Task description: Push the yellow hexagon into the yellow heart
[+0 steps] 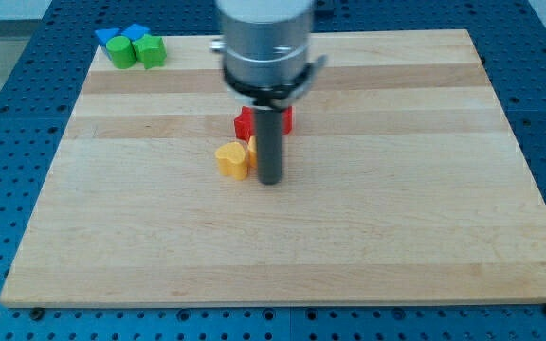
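The yellow heart [232, 159] is taken as the landmark here, lying near the middle of the table [396, 237]. Just beside it, on the view's right, the tip [270, 181] of the tool is planted on the wood. No jaws are carried by this tool, so nothing is gripped; it is a plain rod, and only pushing can be done with it.

A sliver of yellow, judged to be the yellow hexagon [252, 145], is glimpsed at the heart's upper right, wedged between heart and rod and mostly hidden by the rod. Contact with the heart seems made, though this cannot be confirmed. The task is therefore judged as good as done, with at most a final nudge left.

Above and to the right of the heart, red blocks [245, 123] are partly hidden. Far to its upper left, green blocks [136, 51] and two blue blocks [121, 34] are huddled.
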Motion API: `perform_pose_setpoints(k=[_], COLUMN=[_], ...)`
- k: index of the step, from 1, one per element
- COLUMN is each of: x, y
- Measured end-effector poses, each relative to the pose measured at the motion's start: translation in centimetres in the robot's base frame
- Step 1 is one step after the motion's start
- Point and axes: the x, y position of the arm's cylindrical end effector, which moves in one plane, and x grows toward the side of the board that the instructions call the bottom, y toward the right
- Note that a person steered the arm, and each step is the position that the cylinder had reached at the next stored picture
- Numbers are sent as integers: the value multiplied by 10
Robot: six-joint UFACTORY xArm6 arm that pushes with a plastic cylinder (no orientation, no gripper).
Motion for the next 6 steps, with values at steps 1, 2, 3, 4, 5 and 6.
perform_pose_setpoints(k=[1, 2, 3, 4, 5, 6], x=[-1, -1, -1, -3, -36, -44], y=[-52, -58, -25, 53, 91, 62])
